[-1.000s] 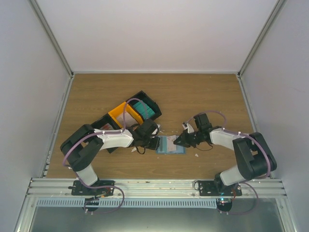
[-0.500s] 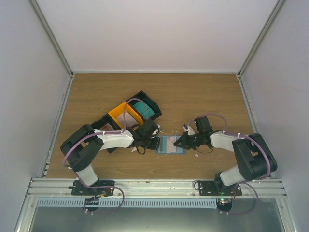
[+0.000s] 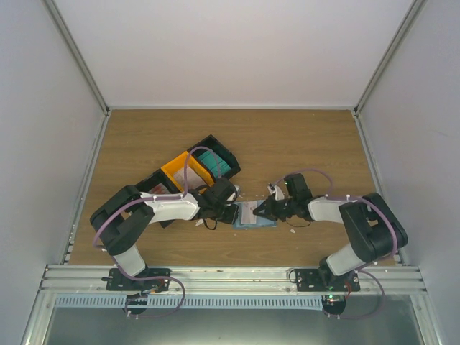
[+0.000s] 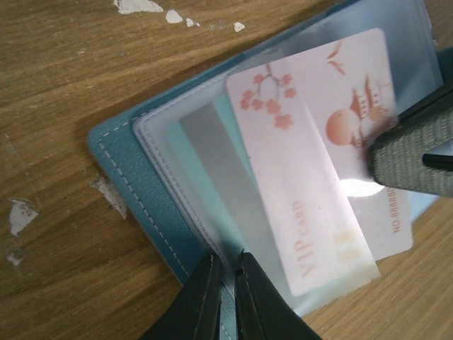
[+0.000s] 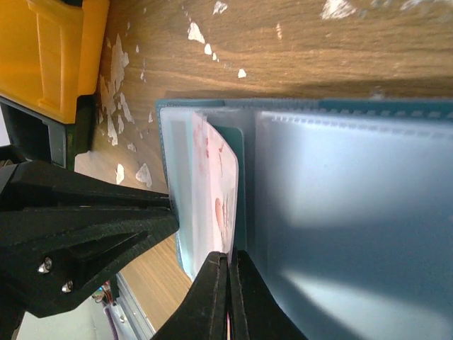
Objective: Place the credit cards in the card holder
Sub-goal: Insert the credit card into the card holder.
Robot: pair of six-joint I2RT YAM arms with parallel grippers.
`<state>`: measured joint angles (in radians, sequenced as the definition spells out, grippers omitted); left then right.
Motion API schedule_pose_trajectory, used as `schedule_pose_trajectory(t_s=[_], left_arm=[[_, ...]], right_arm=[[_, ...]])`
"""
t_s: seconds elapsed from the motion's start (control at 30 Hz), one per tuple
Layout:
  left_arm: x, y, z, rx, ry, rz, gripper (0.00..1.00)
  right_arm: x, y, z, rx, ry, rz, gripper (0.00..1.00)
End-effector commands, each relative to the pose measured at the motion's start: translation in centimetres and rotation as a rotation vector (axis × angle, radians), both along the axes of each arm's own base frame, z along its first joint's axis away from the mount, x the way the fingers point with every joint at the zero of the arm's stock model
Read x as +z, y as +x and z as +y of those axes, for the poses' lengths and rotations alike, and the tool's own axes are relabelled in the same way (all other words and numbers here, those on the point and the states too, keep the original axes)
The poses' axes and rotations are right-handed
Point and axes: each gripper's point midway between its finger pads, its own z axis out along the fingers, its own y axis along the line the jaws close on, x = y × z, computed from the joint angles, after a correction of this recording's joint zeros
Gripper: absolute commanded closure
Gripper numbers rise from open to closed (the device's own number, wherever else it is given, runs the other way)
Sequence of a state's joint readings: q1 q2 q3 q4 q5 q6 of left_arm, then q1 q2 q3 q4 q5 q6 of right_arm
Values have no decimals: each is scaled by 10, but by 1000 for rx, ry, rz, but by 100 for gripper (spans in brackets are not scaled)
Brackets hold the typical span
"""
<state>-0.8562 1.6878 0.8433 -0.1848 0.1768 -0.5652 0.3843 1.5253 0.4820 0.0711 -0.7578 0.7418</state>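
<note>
The slate-blue card holder (image 3: 253, 217) lies open on the table between both arms, its clear sleeves (image 4: 205, 152) fanned out. My left gripper (image 4: 226, 256) is shut on the edge of one sleeve of the holder (image 4: 124, 166). My right gripper (image 5: 228, 256) is shut on a white credit card with red marks (image 5: 218, 191), whose far part lies under a sleeve (image 4: 311, 142). A teal card (image 5: 241, 177) shows behind it inside the holder (image 5: 347, 212). In the top view the left gripper (image 3: 233, 213) and right gripper (image 3: 263, 211) face each other over the holder.
A black-and-orange bin (image 3: 192, 171) stands behind the left arm, with teal cards (image 3: 214, 162) in its far compartment; its orange wall (image 5: 56, 49) shows near the holder. Small white scraps (image 4: 21, 216) are scattered on the wood around the holder.
My right gripper has slid left toward the left gripper, carrying the white card further across the holder. The left arm has barely moved.
</note>
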Motion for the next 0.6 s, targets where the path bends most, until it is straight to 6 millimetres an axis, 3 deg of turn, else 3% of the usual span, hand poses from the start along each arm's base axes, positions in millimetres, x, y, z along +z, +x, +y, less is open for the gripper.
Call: schedule_pose_trajectory(t_s=[0.0, 0.23, 0.57], left_arm=[[-13, -9, 4, -10, 32, 19, 88], [-16, -10, 6, -3, 39, 21, 87], [-17, -9, 5, -4, 42, 21, 87]], right_arm=[[-16, -6, 4, 16, -41, 26, 99], [-27, -15, 5, 69, -77, 50, 99], [-29, -11, 10, 126, -119, 20, 99]])
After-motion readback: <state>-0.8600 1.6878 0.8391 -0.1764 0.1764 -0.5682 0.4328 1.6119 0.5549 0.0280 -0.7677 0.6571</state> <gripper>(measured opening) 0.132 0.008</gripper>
